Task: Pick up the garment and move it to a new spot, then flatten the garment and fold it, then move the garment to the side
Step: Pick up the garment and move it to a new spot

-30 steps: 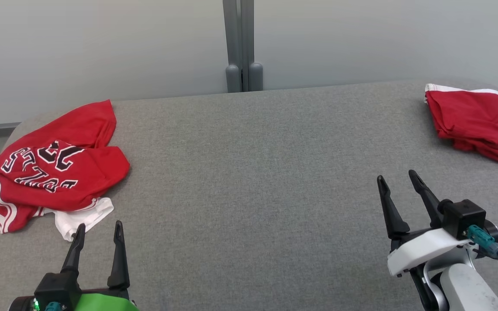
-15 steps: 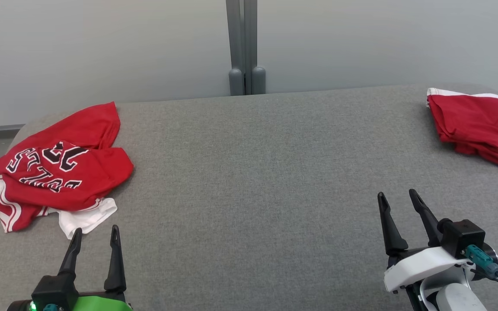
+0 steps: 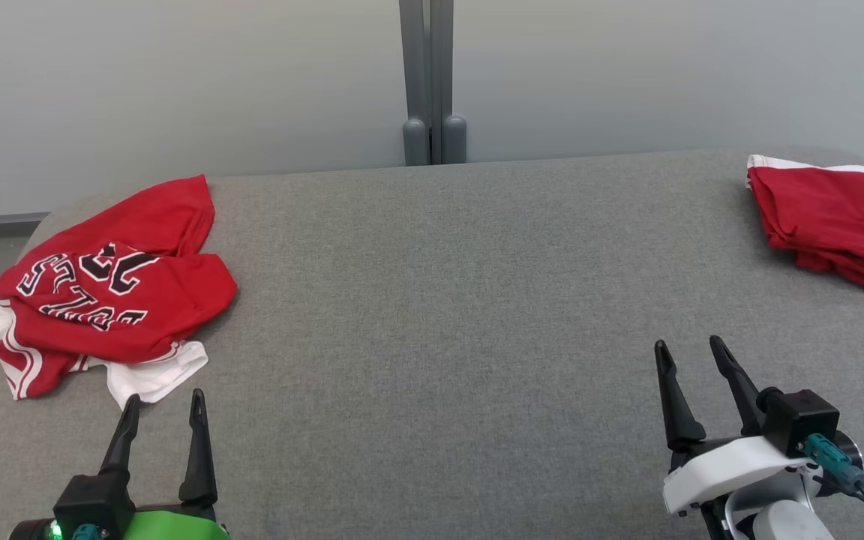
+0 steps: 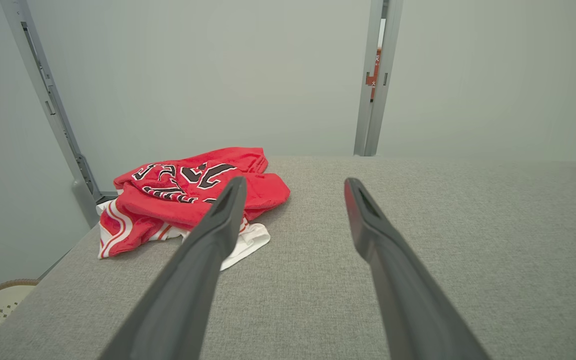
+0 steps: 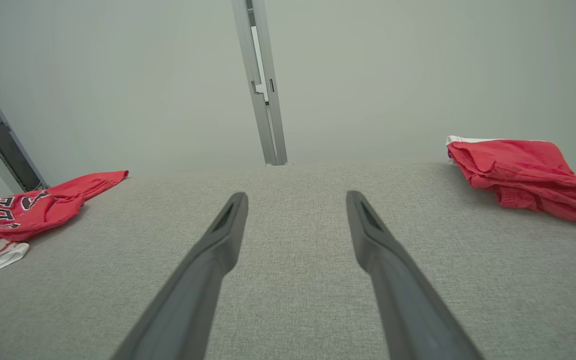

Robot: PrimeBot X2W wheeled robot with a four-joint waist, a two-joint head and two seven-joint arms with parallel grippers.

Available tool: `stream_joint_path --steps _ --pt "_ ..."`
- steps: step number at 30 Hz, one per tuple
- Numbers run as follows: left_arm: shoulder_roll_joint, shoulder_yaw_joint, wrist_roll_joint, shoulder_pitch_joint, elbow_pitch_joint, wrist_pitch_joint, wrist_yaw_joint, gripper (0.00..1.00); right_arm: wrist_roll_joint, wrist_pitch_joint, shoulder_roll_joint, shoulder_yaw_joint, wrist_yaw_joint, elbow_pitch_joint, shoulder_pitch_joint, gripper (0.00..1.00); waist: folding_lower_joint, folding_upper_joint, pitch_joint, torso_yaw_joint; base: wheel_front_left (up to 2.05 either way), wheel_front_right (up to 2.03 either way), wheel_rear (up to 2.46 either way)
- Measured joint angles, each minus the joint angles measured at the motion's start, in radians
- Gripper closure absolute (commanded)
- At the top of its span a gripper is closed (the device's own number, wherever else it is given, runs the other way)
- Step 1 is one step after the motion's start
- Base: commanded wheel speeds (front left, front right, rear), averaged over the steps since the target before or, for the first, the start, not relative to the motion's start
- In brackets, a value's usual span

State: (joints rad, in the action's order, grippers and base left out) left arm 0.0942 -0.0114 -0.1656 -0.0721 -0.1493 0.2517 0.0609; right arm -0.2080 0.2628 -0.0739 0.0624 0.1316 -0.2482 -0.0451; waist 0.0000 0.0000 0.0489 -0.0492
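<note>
Garment [image 3: 113, 300] lay crumpled at the table's [image 3: 432, 315] left edge, a red jersey with black, white-edged lettering and white striped trim, its layers bunched over each other and 1 white hem flap poking toward the left hand [image 3: 165, 397]. That hand hovered just short of the flap, its 2 fingers spread wide and holding nothing. The right hand [image 3: 687, 343] sat well apart on the right, equally wide and empty. Another red piece [image 3: 826, 221] lay folded at the far-right corner, likely done already. The pickup seemed the step in hand, not yet begun. It would go best by reaching past the loose white flap into the thick red bunch and pinching several layers low against the table, so the thin, limp knit could not slip out. The lift should then clear the coarse grey weave, which would probably drag on trailing cloth.
</note>
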Motion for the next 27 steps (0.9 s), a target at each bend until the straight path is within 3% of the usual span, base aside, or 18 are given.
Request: stream_joint_path --steps 27 --pt "0.019 0.013 -0.018 -0.001 0.021 -0.022 -0.026 0.00 0.026 0.000 0.015 -0.012 0.000 0.007 0.019 0.00 0.0000 0.0000 0.005 -0.025 0.00 0.00 0.00"
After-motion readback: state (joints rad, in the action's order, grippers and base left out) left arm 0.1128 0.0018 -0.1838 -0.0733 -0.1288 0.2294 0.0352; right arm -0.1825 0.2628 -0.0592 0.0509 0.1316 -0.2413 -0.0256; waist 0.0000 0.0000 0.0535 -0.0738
